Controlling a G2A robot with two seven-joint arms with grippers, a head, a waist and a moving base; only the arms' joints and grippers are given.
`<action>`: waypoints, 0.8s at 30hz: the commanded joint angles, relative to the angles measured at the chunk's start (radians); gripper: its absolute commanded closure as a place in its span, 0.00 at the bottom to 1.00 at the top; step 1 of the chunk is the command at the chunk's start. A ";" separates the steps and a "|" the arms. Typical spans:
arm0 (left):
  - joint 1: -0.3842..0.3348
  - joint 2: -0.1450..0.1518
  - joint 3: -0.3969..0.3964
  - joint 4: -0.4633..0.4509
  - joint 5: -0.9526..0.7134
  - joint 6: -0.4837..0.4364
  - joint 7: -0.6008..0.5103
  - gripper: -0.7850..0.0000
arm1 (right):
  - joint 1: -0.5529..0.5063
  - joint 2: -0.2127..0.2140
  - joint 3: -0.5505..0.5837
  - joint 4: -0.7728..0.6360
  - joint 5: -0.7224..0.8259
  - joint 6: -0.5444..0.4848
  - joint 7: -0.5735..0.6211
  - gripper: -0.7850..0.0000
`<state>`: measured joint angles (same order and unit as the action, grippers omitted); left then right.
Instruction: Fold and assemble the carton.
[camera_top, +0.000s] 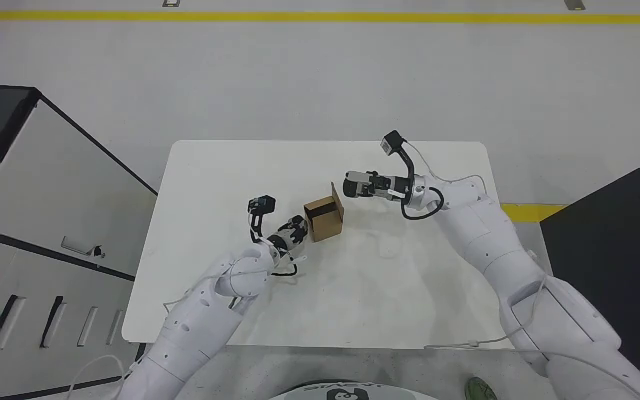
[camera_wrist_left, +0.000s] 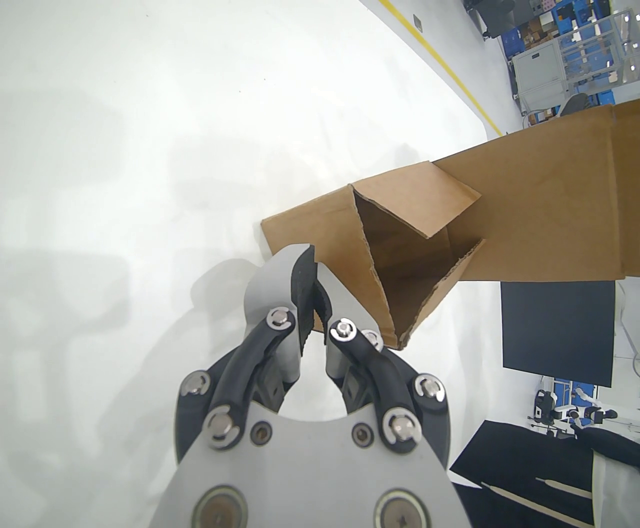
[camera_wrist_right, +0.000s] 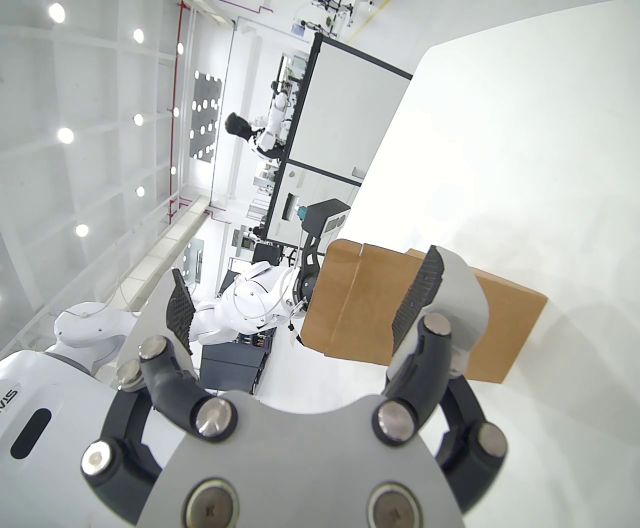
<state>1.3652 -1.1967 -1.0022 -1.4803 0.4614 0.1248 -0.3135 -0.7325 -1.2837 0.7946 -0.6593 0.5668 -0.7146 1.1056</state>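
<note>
Two tools meet one brown corrugated cardboard carton (camera_top: 322, 218) at the middle of the white tabletop (camera_top: 420, 290): left tool (camera_wrist_left: 311, 285) shut, empty, against its left side; right tool (camera_wrist_right: 305, 280) spread wide, empty, just beside its far right side.

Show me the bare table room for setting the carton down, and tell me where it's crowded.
Bare: the table from its far left corner to the carton, and the strip between carton and near edge. Crowded: the middle, where the left gripper sits closed against the carton and the right gripper hangs open beside it.
</note>
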 joint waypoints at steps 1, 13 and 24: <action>0.000 0.000 0.000 0.000 0.000 0.000 0.000 1.00 | 0.000 0.000 0.000 0.000 0.000 0.000 0.000 0.00; 0.000 0.000 0.000 0.000 0.000 0.000 0.000 1.00 | 0.063 0.044 -0.003 -0.190 -0.379 0.247 -0.055 0.00; 0.000 0.000 0.000 0.000 0.000 0.000 0.000 1.00 | 0.060 0.078 0.013 -0.357 -0.576 0.402 -0.042 0.00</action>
<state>1.3652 -1.1966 -1.0021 -1.4803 0.4616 0.1251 -0.3136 -0.6720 -1.2061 0.8081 -1.0163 -0.0118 -0.3130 1.0628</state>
